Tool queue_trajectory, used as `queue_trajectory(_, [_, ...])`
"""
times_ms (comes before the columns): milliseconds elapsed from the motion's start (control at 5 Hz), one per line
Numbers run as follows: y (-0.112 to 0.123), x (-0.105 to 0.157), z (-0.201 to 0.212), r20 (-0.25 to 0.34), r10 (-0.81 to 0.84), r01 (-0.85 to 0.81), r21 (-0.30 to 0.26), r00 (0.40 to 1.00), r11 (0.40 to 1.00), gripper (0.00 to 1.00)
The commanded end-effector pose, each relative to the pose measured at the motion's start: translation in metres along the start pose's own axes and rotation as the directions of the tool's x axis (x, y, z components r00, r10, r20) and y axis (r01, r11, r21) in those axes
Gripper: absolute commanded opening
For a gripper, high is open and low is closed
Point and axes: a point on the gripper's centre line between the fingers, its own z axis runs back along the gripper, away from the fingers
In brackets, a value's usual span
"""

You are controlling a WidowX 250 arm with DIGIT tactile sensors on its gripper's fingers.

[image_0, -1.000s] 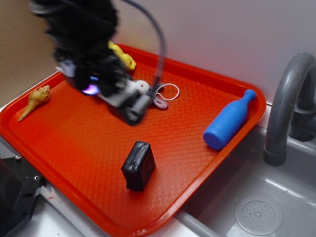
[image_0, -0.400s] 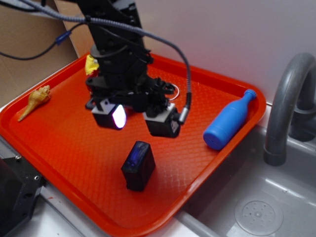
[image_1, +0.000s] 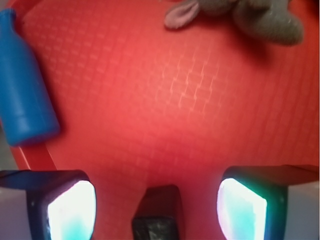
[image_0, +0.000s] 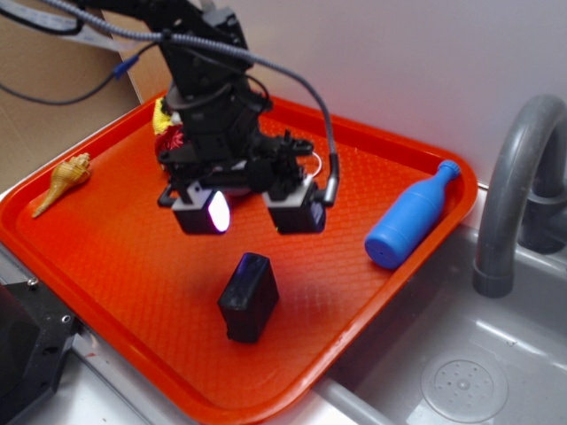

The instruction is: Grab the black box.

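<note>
While the gripper [image_0: 251,212] hangs above the tray with its jaws spread wide, nothing sits between the pads [image_1: 72,210]. In the wrist view the black box [image_1: 157,215] shows at 6 o'clock, between the two lit pads but farther down, cut off by the bottom edge; only its top end is visible. In the exterior view the black box [image_0: 249,297] stands upright on the red tray [image_0: 115,266], just at 6 o'clock of the gripper, clear of both fingers. Its surface detail is hard to read, just a dark gloss.

Beyond it, the blue bottle [image_0: 409,218] lies on its side at 3 o'clock, near the tray's right rim; the wrist view crops the blue bottle [image_1: 22,85] at the left edge. A plush mouse [image_1: 240,15] is at 12 o'clock in the wrist view, top cut off; in the exterior view the arm hides most of it. A seashell [image_0: 62,181] rests at 9 o'clock. A yellow item [image_0: 162,115] behind the arm is mostly hidden, can't identify it. Grey faucet [image_0: 518,186] and sink [image_0: 461,381] at far right, partly cropped.
</note>
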Motion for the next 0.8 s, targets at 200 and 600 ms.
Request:
queue_trajectory(200, [-0.006,-0.041,-0.025,-0.006,-0.114,0.114,0.034,0.993,0.993,1.00])
queue_trajectory(600, [0.008,-0.051,-0.053,-0.029,-0.124,0.126,0.075,0.992,0.989,0.00])
